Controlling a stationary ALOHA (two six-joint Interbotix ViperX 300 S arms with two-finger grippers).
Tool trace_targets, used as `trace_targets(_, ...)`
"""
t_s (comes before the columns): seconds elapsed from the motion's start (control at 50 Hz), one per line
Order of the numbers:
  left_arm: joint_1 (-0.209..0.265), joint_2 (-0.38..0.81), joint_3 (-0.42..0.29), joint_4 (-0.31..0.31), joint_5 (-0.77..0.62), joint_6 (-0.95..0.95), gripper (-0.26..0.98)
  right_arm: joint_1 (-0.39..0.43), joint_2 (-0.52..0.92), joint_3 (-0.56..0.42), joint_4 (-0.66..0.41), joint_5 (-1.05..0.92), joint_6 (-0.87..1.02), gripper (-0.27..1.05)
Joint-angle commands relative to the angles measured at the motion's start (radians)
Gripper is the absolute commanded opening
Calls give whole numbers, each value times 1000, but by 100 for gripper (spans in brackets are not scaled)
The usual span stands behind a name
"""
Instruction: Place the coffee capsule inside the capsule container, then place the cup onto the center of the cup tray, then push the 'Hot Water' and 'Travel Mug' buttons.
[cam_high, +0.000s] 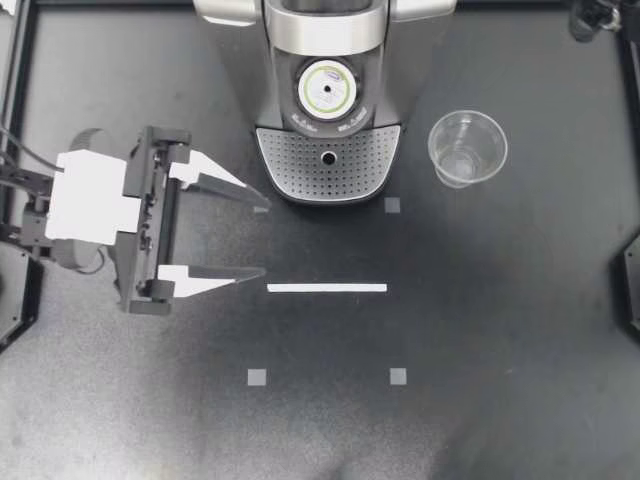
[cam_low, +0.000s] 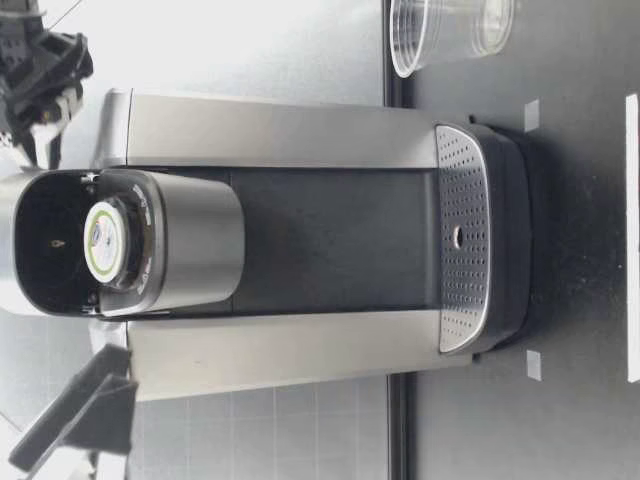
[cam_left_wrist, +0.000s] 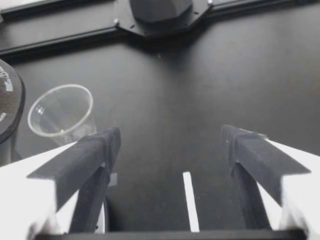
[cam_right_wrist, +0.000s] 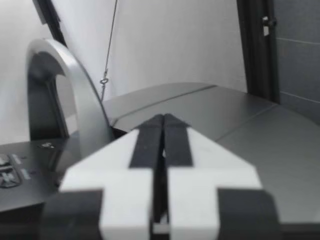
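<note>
The capsule (cam_high: 327, 88) is already sitting in the coffee machine's (cam_high: 330, 30) open holder (cam_low: 190, 240), so closing the lid is probably next. The cup is standing empty on the desk (cam_high: 500, 330) beside the machine, off the drip tray (cam_high: 290, 165). My left pincer (cam_high: 263, 238) is hovering wide and empty toward the desk's left edge. My right pincer (cam_right_wrist: 162, 120) is pressing its tips together on nothing above the machine, likely readied to close the lid.

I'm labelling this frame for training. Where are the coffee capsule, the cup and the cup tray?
coffee capsule (cam_high: 327, 88), top view, middle of its lid.
cup (cam_high: 462, 160), top view, its clear bottom.
cup tray (cam_high: 290, 160), top view, bare perforated grille.
</note>
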Motion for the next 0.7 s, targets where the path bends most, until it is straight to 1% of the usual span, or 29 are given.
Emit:
trace_targets(0.0,0,-21,-14,-2,-6,-2,75,29,-9,-31,-8,-2,2,10)
trace_targets(0.18,0,-25,-9,-2,-6,-2,75,74,-38,-14,-14,-2,0,10)
trace_targets(0.5,0,-25,-5,-12,-11,-2,75,149,-138,103,-15,-34,0,10)
trace_targets(0.68,0,-25,-5,-15,-12,-2,75,183,-158,132,-15,-40,0,10)
